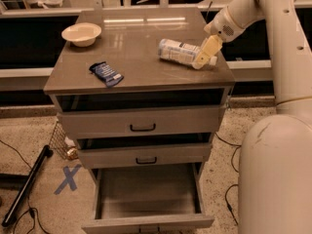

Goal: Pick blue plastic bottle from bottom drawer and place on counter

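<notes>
Blue plastic bottle [176,51] is laid sideways on the counter [139,69], apparently as delivered; the gripper [206,53] is seen at its cap end, and it is open.

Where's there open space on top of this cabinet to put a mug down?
The widest bare patch is the middle of the counter, between the bowl and dark blue snack packet on the left and the blue plastic bottle on the right. The front right corner is free. The right edge is crowded: the claw sits at the bottle's right end.

Speckled floor [29,126], blue tape X [68,178], black pole [25,186], wire basket [58,140]
</notes>
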You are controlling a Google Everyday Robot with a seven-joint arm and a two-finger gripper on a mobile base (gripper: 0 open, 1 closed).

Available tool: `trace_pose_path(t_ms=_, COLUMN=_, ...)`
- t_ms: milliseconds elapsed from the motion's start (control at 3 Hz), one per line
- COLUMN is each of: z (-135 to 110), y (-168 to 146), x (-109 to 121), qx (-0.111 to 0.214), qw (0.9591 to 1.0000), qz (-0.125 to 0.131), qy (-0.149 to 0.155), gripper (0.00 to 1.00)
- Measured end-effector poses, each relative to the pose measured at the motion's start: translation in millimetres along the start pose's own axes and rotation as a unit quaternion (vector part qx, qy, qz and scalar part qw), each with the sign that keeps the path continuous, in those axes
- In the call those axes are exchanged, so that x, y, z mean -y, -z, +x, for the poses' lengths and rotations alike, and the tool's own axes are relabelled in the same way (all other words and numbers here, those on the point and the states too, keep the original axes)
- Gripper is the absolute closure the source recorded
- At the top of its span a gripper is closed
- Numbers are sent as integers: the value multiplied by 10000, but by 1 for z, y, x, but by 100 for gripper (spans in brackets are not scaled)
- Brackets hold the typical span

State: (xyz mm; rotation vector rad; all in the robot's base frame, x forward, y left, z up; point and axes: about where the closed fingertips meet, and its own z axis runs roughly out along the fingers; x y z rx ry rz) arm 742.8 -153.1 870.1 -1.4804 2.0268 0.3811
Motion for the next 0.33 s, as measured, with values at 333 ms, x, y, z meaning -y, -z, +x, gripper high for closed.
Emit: trace_pose_path(t_ms=333, z=2, y=45, x=1, qx=8, qw=9996, qz=271, qy=81, gripper=0)
